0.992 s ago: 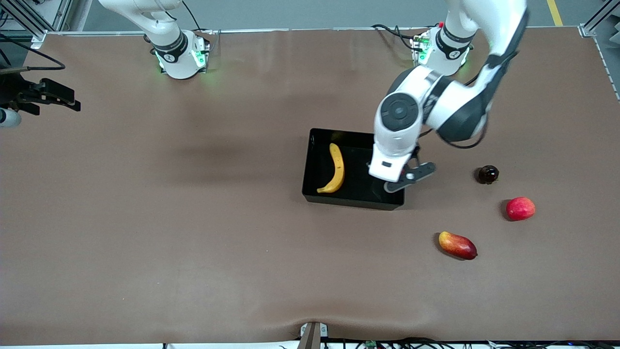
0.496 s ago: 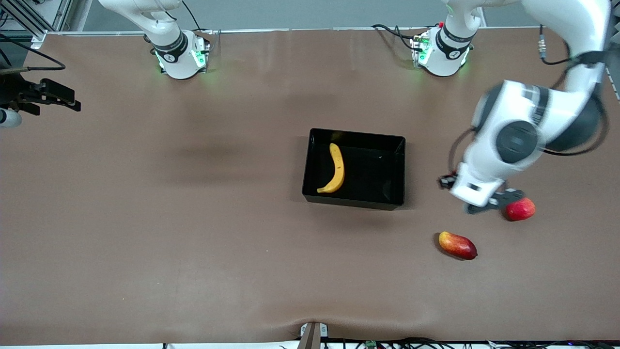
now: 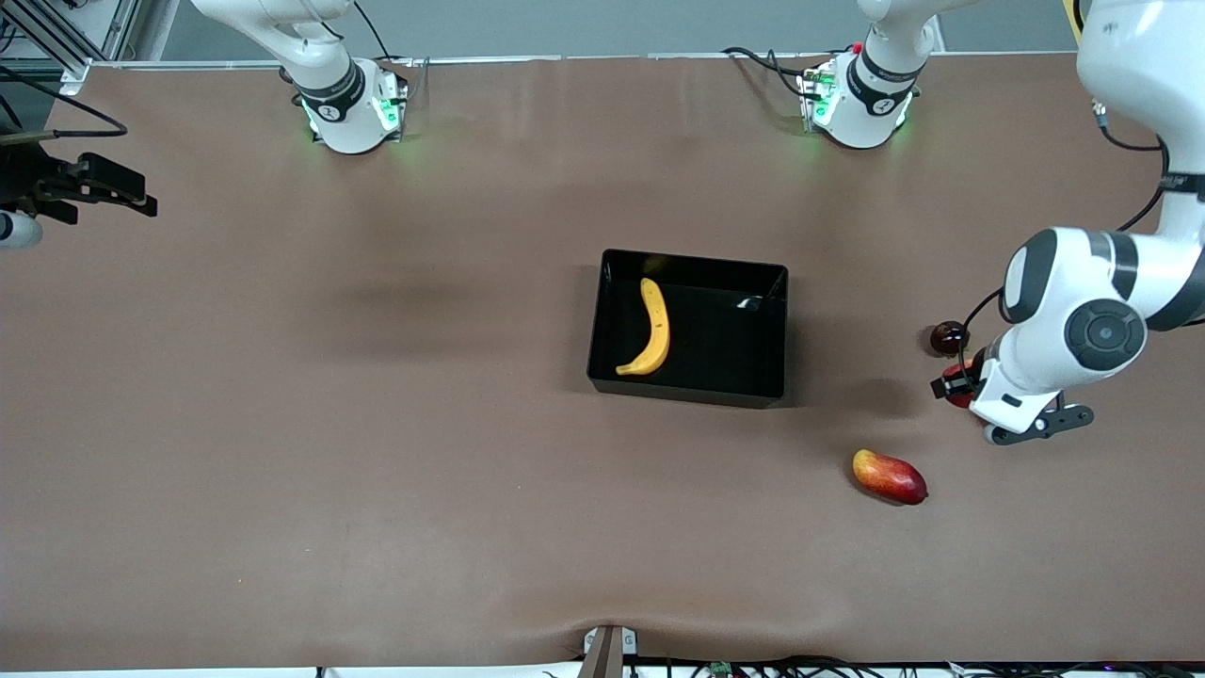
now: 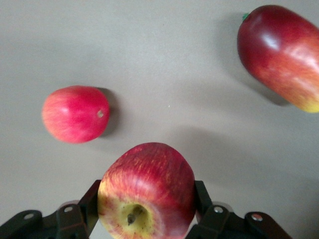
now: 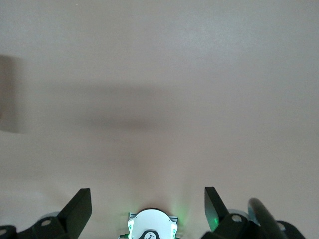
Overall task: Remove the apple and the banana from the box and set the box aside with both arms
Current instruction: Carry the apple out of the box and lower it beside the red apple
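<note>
My left gripper (image 3: 960, 384) is shut on the red apple (image 4: 147, 186), which has a yellowish patch round its stem, and holds it well above the table at the left arm's end. In the front view the arm hides most of the apple. The yellow banana (image 3: 650, 327) lies in the black box (image 3: 767, 282) at mid-table. My right gripper (image 3: 113, 188) is open and empty, and waits high at the right arm's end of the table; its fingers (image 5: 79, 208) show over bare table.
A red-yellow mango (image 3: 890, 476) lies nearer the front camera than the left gripper and also shows in the left wrist view (image 4: 281, 55). A small dark red round fruit (image 3: 949, 337) lies beside the gripper.
The left arm swung from over the box to the fruits at its end of the table. The apple from the box is now between its fingers. The right arm has not moved.
</note>
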You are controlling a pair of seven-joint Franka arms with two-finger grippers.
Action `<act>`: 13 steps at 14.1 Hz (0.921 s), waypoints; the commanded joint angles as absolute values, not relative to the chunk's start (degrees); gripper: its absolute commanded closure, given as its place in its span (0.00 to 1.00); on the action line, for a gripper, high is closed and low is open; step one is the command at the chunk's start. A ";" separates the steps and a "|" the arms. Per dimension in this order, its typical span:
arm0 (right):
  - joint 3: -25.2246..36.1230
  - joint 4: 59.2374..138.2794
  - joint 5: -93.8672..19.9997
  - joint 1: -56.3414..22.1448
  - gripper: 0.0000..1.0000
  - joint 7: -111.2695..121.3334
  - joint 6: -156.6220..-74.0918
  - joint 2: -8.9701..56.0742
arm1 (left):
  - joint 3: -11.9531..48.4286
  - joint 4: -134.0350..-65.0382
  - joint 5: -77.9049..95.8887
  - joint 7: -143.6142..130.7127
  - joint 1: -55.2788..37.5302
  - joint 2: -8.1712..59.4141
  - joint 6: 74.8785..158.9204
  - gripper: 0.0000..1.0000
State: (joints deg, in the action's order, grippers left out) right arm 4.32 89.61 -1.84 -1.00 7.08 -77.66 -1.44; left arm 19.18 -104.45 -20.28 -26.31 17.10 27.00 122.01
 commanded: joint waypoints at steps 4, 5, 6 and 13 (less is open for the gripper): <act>4.48 88.77 -1.76 -1.32 0.00 6.06 -76.55 -1.50 | 19.60 -104.24 -25.66 -26.46 20.21 32.60 129.98 1.00; 4.48 88.77 -1.76 -1.41 0.00 6.06 -76.55 -1.49 | 19.60 -104.24 -25.66 -26.54 20.21 33.65 131.30 1.00; 4.48 88.86 -1.76 -1.41 0.00 6.06 -76.64 -1.49 | 19.51 -104.24 -25.66 -26.54 20.30 34.36 132.70 1.00; 4.48 89.12 -1.93 -1.49 0.00 6.06 -76.64 -1.41 | 20.39 -103.80 -25.66 -27.42 19.69 30.61 132.11 0.00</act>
State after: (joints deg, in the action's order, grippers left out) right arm 4.31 89.55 -1.88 -1.02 7.08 -77.30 -1.44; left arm 19.72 -103.04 -24.41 -26.36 19.95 34.81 133.69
